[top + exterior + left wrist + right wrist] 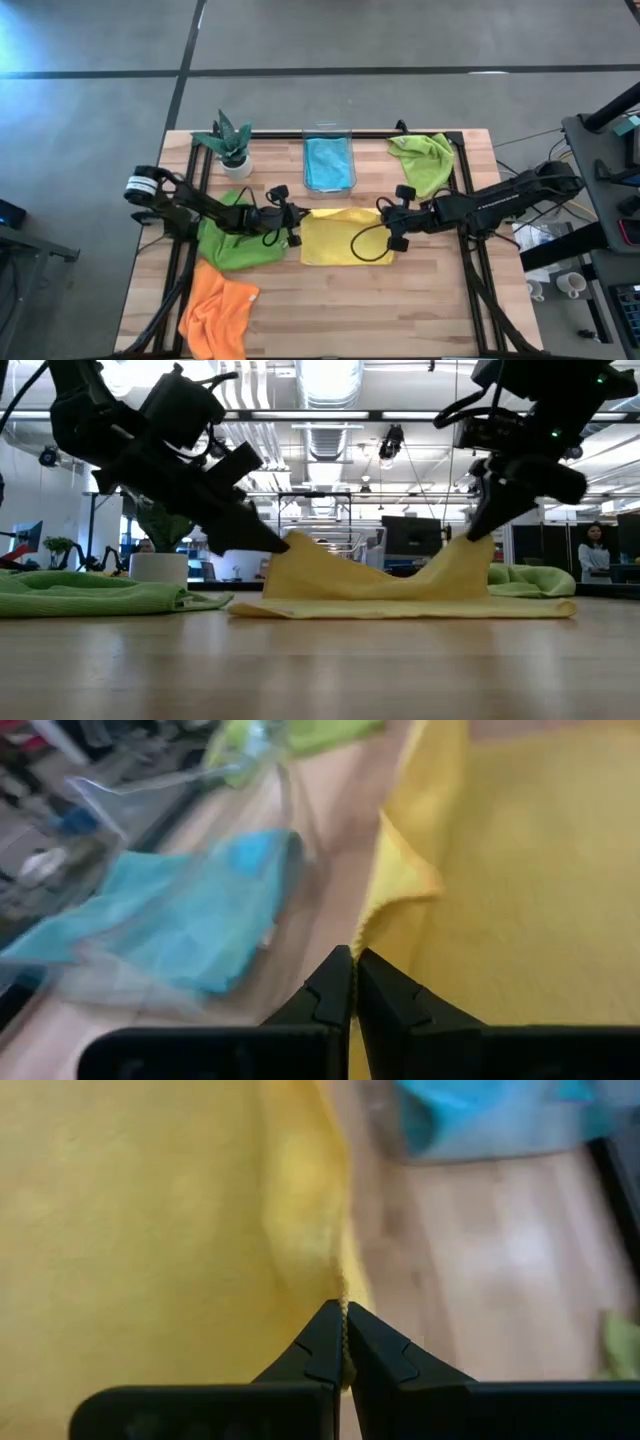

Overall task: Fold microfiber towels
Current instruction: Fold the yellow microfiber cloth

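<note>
A yellow towel lies mid-table with two far corners raised. My left gripper is shut on its left far corner and my right gripper on its right far corner. In the low view the left gripper and the right gripper each hold up a peak of yellow cloth. A darker green towel lies flat under the left arm. An orange towel sits crumpled near the front left. A lime green towel is bunched at the far right. A blue towel rests in the bin. My left gripper pinches the yellow towel's edge at its left far corner between its two fingertips. It comes slanting down from the table's left. The corner is raised off the table, and the cloth slopes down slack to the part lying flat. My right gripper pinches the yellow towel's thin edge at its right far corner between its two fingertips. It comes slanting down from the table's right. That corner stands raised, and the rest of the towel sags onto the table.
A clear plastic bin stands at the far middle, and a small potted plant at the far left. Black rails run along the table's left and right sides. Bare wood lies in front of the yellow towel.
</note>
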`<state>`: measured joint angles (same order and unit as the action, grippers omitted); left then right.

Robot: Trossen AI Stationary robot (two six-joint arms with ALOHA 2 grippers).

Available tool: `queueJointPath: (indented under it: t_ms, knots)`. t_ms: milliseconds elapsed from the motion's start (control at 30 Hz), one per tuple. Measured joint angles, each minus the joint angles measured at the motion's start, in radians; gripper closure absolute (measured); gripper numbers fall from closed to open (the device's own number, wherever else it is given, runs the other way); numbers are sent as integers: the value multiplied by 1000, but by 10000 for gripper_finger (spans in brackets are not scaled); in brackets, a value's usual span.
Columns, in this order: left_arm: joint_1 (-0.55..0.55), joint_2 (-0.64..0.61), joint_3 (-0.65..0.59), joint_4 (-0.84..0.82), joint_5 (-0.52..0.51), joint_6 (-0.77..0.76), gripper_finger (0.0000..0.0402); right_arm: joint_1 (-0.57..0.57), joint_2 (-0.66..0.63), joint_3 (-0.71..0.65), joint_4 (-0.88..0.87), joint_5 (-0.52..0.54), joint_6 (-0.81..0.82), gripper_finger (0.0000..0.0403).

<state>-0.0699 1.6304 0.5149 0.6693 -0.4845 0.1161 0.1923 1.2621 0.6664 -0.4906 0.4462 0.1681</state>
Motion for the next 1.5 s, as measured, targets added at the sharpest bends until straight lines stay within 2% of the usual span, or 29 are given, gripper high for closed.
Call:
queueJointPath:
  t_ms: [200,500,800,1100,1300,1500]
  knots:
    - [-4,-11,-17,-95,90,-4,401,67,51,-1,9,-87,60,394]
    - [-5,18,5,-88,174,-3,401,161,159,32,-20,-108,110,394]
    - [-16,-30,-1,-85,196,-5,401,166,125,59,-173,-81,120,394]
    - [-17,-55,0,-71,191,-7,401,162,84,78,-161,25,120,394]
    - [-16,-55,0,-76,180,-7,401,149,70,76,-164,30,120,394]
    - [-13,-55,0,-70,18,-5,401,129,69,76,-163,90,120,394]
